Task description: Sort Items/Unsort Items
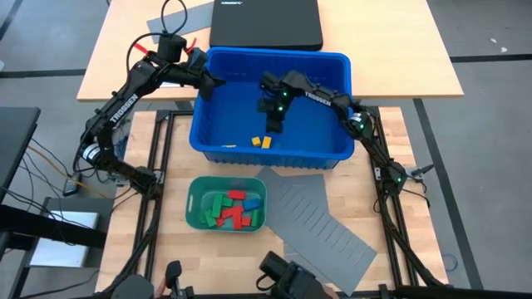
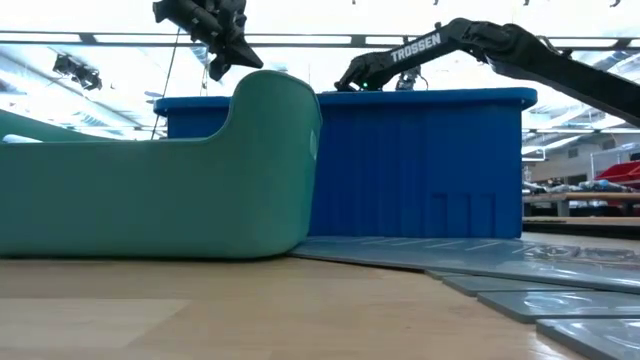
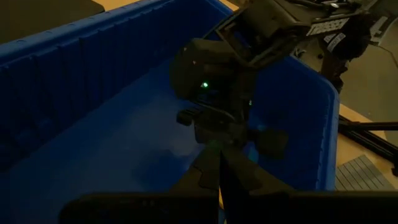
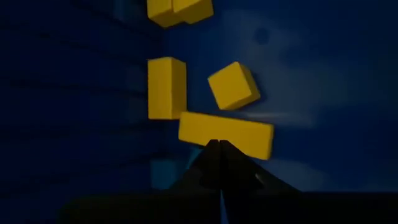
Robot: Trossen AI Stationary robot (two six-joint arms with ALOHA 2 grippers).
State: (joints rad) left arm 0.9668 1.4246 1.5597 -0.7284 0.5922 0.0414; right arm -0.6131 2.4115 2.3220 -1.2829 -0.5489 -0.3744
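Note:
Several yellow blocks lie on the floor of a blue bin, near its near wall. My right gripper is down inside the bin, shut, with its tips at the long side of one yellow block. Two more yellow blocks lie just beyond it. My left gripper hangs shut over the bin's far left corner, above the rim, holding nothing. Red, green and blue blocks lie in a green tray in front of the bin. My right gripper slants down from the table's right, its shut tips at the nearest long side of a yellow block that lies flat on the bin floor. I cannot tell whether they touch it.
Grey slotted divider sheets lie to the right of the green tray, and one edge reaches under the bin. A black case sits on the far table behind the bin. The bin's high walls enclose the right gripper.

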